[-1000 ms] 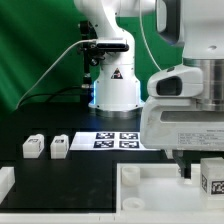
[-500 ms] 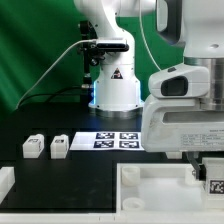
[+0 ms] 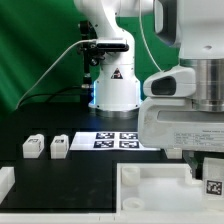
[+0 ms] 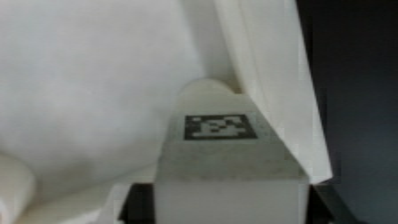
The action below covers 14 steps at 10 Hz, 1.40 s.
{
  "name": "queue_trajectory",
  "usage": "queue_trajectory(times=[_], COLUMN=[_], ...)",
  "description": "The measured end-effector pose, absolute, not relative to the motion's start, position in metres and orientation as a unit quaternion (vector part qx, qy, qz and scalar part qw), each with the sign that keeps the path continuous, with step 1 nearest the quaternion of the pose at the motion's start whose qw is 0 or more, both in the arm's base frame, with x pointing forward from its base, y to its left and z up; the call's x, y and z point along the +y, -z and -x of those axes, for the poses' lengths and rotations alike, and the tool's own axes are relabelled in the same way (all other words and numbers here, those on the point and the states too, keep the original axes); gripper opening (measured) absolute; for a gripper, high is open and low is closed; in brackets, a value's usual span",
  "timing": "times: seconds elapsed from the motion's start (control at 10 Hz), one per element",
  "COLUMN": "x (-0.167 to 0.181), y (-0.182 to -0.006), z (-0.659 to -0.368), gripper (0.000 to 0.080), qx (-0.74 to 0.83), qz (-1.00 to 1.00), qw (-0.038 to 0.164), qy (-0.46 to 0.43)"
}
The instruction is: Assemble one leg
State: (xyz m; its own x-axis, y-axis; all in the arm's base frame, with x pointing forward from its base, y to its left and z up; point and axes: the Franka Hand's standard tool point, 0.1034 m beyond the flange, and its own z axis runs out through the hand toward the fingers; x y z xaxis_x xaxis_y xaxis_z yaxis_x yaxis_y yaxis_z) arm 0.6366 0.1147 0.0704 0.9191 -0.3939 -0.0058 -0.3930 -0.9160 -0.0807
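My gripper (image 3: 207,168) is shut on a leg (image 3: 213,182), a small white post with a black-and-white tag, at the exterior view's lower right. It holds the leg low over the large flat white panel (image 3: 150,186), near a corner. In the wrist view the leg (image 4: 222,150) runs between my dark fingers (image 4: 141,200), its tip close against the panel's raised rim (image 4: 267,70). I cannot tell whether the tip touches the panel. Two more legs (image 3: 34,146) (image 3: 60,146) lie side by side on the black table at the exterior view's left.
The marker board (image 3: 118,139) lies in front of the robot base (image 3: 115,85). A white part (image 3: 5,182) sits at the exterior view's lower left edge. The table's edge shows as a dark band in the wrist view (image 4: 356,90).
My gripper has shifted slightly left in the exterior view, with the leg at about the same height. The two legs on the table have not moved.
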Motion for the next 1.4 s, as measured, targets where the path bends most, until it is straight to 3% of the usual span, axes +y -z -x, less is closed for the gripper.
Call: queue_trajectory(times=[0.3, 0.4, 0.6, 0.8, 1.0, 1.1, 1.2, 1.4], x=[0.1103, 0.1109, 0.1151, 0.1138, 0.1140, 0.1140, 0.1140, 0.1140], y=[-0.0698, -0.0698, -0.0703, -0.0701, -0.0699, -0.0699, -0.0698, -0.0698], z=[-0.6369, -0.6367, -0.6363, -0.6366, -0.6364, -0.6364, -0.6364, -0.6364], gripper=[0.0292, 0.0292, 0.0293, 0.0293, 0.0572, 0.0572, 0.0634, 0.0645], qx=[0.283, 0.291, 0.242, 0.249, 0.249, 0.249, 0.249, 0.249], qz=[0.957, 0.954, 0.969, 0.968, 0.968, 0.968, 0.968, 0.968], qw=[0.067, 0.067, 0.038, 0.041, 0.041, 0.041, 0.041, 0.041], qy=[-0.008, -0.009, 0.003, 0.002, 0.002, 0.002, 0.002, 0.002])
